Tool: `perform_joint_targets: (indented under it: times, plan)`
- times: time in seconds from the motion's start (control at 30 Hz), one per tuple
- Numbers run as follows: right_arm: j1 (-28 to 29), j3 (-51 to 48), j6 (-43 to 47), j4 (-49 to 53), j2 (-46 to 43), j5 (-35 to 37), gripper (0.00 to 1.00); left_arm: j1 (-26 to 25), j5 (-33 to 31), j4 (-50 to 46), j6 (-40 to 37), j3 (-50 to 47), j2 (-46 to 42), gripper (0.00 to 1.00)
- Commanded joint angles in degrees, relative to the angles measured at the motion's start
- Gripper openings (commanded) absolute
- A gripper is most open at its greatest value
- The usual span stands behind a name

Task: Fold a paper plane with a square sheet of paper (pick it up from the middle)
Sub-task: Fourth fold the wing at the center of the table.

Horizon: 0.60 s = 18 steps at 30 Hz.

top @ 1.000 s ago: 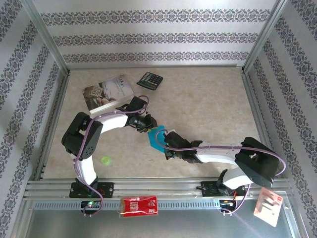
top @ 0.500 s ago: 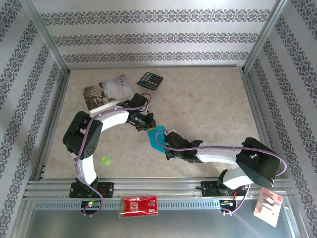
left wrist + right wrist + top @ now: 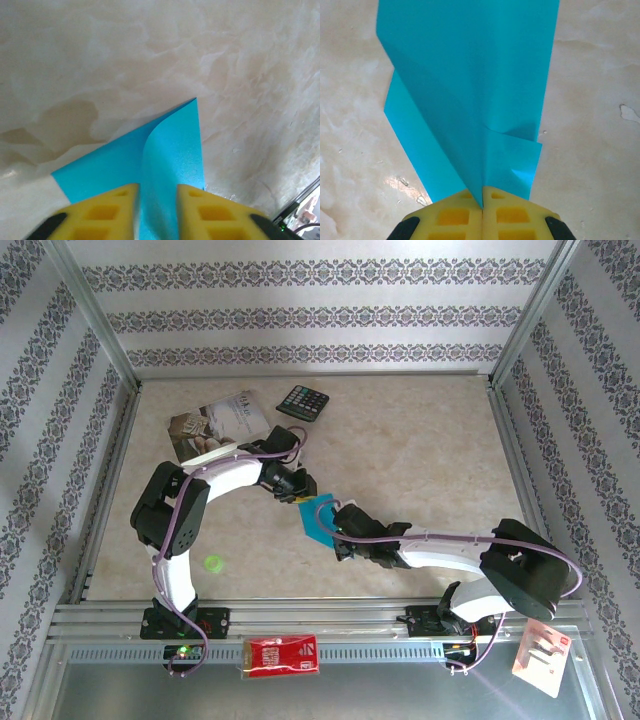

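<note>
A pale printed book (image 3: 218, 425) and a black calculator (image 3: 303, 401) are lying at the far left of the marbled table (image 3: 430, 460), well apart from the work. A small green thing (image 3: 212, 563) is sitting near the left arm's base. A red packet (image 3: 282, 655) and a white-and-red card (image 3: 540, 658) are resting on the metal ledge at the near edge.

The turquoise sheet of paper (image 3: 312, 525) is lying mid-table between the two grippers, partly folded, and the right arm's purple cable is looping over it.

The left gripper (image 3: 156, 215) is standing partly open. Its yellow fingers (image 3: 107, 210) are flanking a raised, curling flap of the sheet (image 3: 170, 150) without pinching it.

The right gripper (image 3: 482, 200) is pressing its jaws fully together on the sheet's near edge (image 3: 470, 75), where several layers are meeting.
</note>
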<state>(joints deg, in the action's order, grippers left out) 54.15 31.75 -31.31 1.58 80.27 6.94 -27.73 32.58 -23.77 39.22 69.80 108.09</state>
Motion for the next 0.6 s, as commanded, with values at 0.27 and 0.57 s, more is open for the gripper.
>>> perform_joint_targets:
  times: [0.27, 0.57]
  plan:
    - [-5.1, -4.5, -4.7, -7.5, -2.3, -12.2, 0.00, 5.7, -1.7, 0.9, 0.5, -5.0, -11.0, 0.46]
    - [-9.6, -7.9, -9.2, -14.6, -2.0, -21.5, 0.00, 4.0, 2.5, 16.5, 11.0, -21.3, -19.9, 0.43]
